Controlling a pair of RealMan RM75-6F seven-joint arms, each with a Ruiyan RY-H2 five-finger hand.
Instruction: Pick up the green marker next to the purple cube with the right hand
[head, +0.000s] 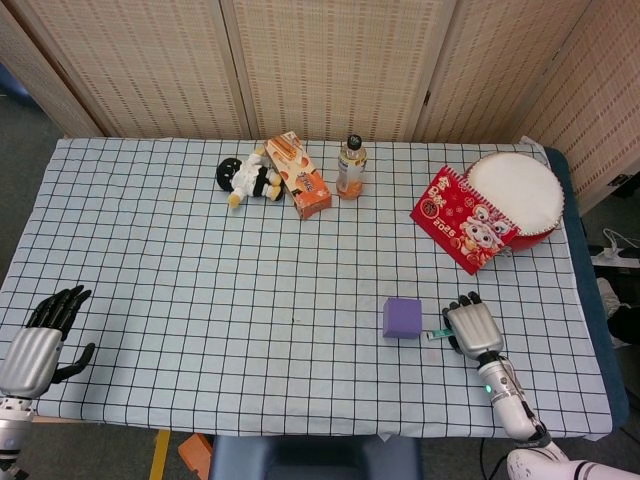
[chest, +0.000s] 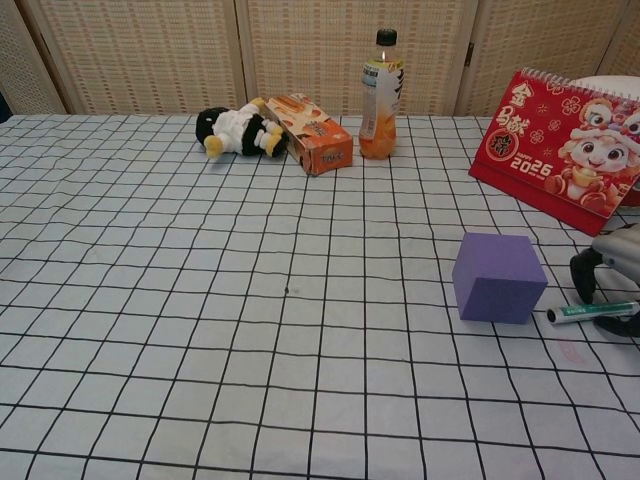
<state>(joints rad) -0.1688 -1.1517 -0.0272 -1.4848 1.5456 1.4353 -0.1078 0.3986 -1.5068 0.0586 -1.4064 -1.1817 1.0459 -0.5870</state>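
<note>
- so far we have our right hand (head: 472, 325) down on the green marker (chest: 590, 312), just to the right of the purple cube (chest: 499, 277), which serves as our landmark for the whole scene.
- the marker lies flat on the checked cloth (head: 200, 280), its white cap end pointing at the cube and close to it but not touching, its far end running under our hand.
- in the chest view our dark fingers (chest: 583, 275) curl down over the marker on the side away from us and a thumb shows at the frame edge on the near side, so the hand looks closed around the pen; we cannot tell whether it is truly clamped or only cupped over it.
- we judge the reach done and the grasp under way; the lift is not yet done, since the marker rests on the cloth.
- what is left: firm up the hold, then raise the marker clear of the cloth without nudging the cube.
- our left hand (head: 40, 340) rests far to the left of the cube at the near table edge, fingers apart and holding nothing.
- well behind the cube stand the red calendar (chest: 560, 150), the orange drink bottle (chest: 380, 95), a snack box (chest: 310, 132) and a plush toy (chest: 236, 130), none in our way.
</note>
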